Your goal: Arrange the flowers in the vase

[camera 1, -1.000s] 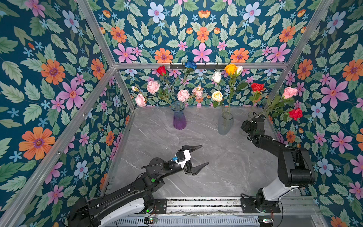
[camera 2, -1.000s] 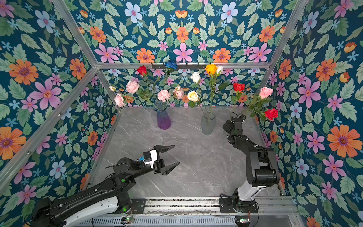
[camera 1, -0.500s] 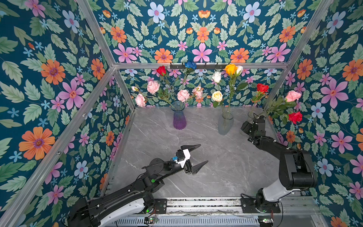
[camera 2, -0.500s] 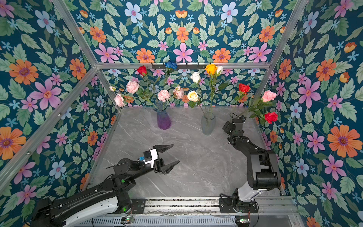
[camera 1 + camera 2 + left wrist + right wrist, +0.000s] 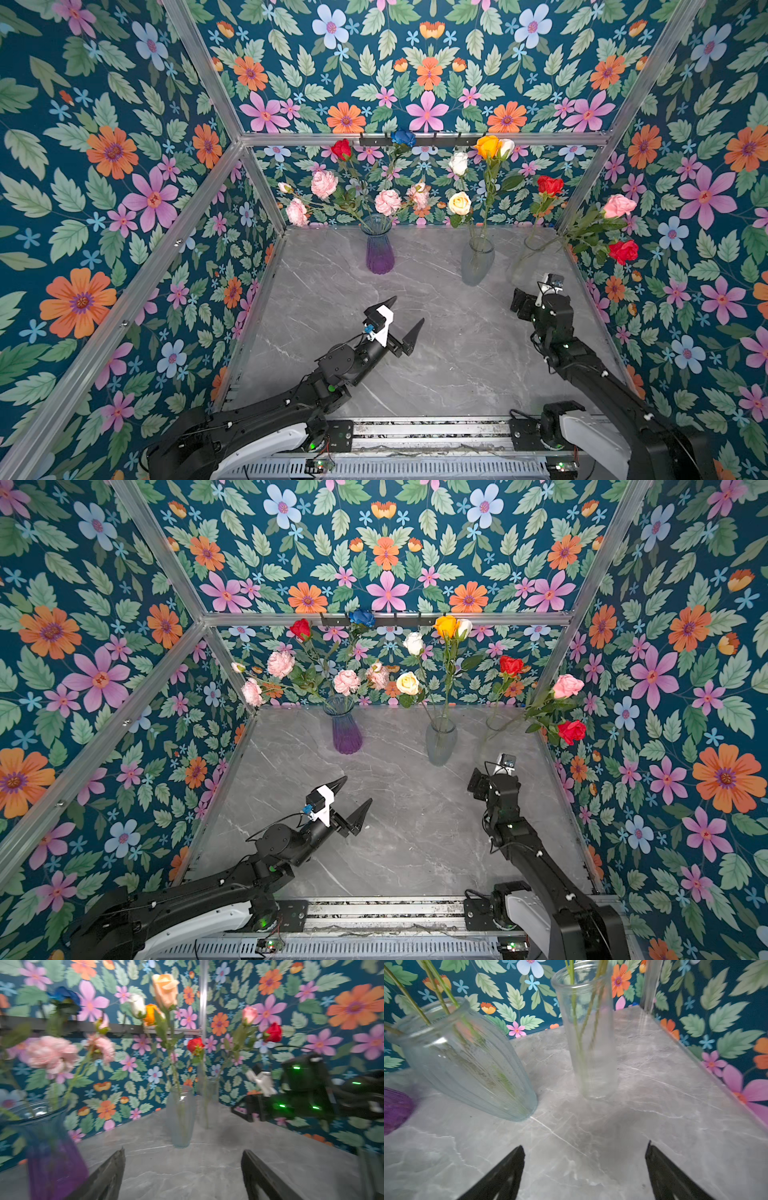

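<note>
The tabletop [image 5: 457, 353] is grey marble with white veins; the walls [image 5: 104, 187] are dark teal, printed with pink, orange and pale-blue blossoms. The purple vase [image 5: 379, 257] shades to blue at its neck, while the ribbed vase [image 5: 477, 266] is pale bluish. The carnations [image 5: 324, 184] are pink. The others vary: a red rose [image 5: 341, 148], a blue rose [image 5: 402, 137] and an orange rose [image 5: 487, 146].

Below me, in both top views, the grey marble-veined tabletop [image 5: 436, 357] carries three standing vases across the upper middle to upper right of the frame, each apart from the next: a purple vase [image 5: 379, 255], a pale ribbed glass vase [image 5: 477, 262], then a clear glass vase [image 5: 524, 261] by the corner.
</note>
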### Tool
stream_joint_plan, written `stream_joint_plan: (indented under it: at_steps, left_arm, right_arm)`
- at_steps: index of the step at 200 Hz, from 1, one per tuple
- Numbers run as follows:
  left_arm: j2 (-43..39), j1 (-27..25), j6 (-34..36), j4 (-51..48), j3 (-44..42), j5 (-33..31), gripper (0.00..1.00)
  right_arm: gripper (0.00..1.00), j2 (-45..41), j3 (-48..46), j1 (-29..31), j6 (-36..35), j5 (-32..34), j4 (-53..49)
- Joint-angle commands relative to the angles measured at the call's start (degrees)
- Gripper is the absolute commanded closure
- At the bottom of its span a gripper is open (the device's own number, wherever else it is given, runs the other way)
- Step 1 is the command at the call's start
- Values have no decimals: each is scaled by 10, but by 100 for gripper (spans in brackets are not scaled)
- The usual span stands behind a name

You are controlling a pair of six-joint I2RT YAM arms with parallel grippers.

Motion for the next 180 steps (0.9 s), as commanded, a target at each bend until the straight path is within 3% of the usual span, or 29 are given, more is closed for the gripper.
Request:
stream_joint_plan:
  at_steps: [1, 29, 46, 74, 88, 125, 156, 172, 180]
  left_arm:
    - [10, 3, 70, 106, -30, -168, 1]
    - [64, 15, 137, 210, -61, -280, 0]
    - [117, 28, 180, 279, -78, -301, 0]
    - [222, 43, 241, 415, -96, -333, 0]
    - [253, 47, 256, 416, -90, -345, 0]
    - [258, 73, 222, 416, -105, -335, 0]
    - [245, 120, 192, 417, -128, -321, 0]
    - [225, 133, 178, 416, -141, -313, 0]
    - [217, 138, 177, 416, -147, -307, 0]
  right_arm:
    - [5, -43, -43, 3, -63, 52, 31]
    - [1, -50, -95, 3, -79, 94, 104]
    - [1, -29, -112, 3, -87, 116, 154]
    - [1, 26, -132, 1, -104, 86, 260]
    - [1, 63, -136, -1, -110, 74, 319]
    - [1, 168, -109, -4, -118, 36, 403]
    - [1, 327, -91, -30, -122, 12, 547]
    - [1, 287, -60, -37, -97, 1, 407]
    - [1, 298, -52, -47, -100, -22, 415]
